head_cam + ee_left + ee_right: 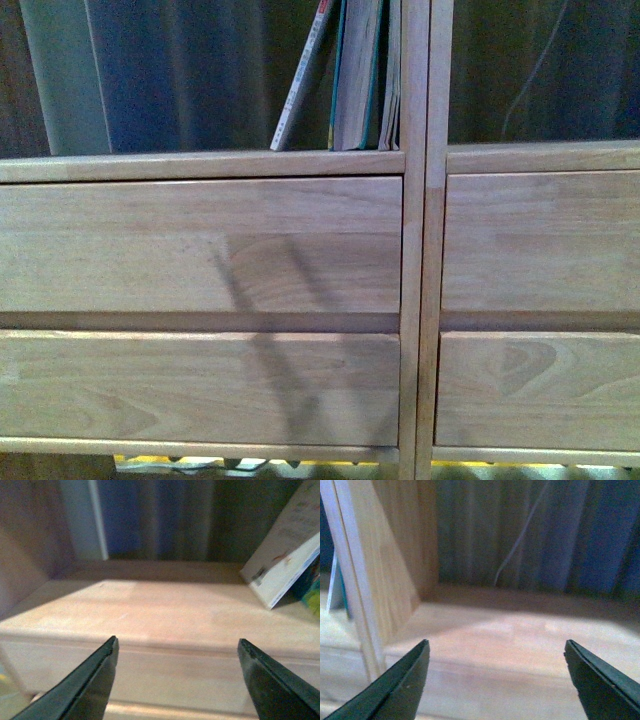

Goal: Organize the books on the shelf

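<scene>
Light-wood shelf (200, 165) is carrying books (355, 80) leaning by its right upright; left tool (177, 680) and right tool (495, 682) are gaping wide, holding nothing.

Left tool (177, 677) spread wide, holding nothing, right tool (497, 680) likewise

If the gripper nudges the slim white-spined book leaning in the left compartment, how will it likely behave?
The white-spined book stands tilted, its top resting toward the teal-covered book, so a nudge at the foot would probably slide it flat. It looks thin, so likely light and somewhat bendy. Its cover looks smooth, possibly slippery on the shelf.
</scene>
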You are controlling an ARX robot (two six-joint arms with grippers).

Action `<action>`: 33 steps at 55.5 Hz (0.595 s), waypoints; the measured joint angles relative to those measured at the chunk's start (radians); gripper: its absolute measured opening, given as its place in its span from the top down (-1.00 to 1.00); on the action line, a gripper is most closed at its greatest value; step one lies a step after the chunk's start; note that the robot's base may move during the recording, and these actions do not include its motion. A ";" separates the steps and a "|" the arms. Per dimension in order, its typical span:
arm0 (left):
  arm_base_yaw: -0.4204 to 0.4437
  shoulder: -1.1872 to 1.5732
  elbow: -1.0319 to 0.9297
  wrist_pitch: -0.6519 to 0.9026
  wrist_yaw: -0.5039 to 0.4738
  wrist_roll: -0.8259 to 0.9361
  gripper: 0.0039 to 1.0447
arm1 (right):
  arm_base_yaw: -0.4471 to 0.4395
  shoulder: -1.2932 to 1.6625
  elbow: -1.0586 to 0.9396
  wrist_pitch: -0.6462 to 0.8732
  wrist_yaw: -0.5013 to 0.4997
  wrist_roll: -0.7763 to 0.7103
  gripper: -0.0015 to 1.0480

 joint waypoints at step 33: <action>0.111 -1.053 -0.930 -0.150 0.093 -0.021 0.95 | 0.190 -0.737 -0.778 0.241 0.202 0.008 0.54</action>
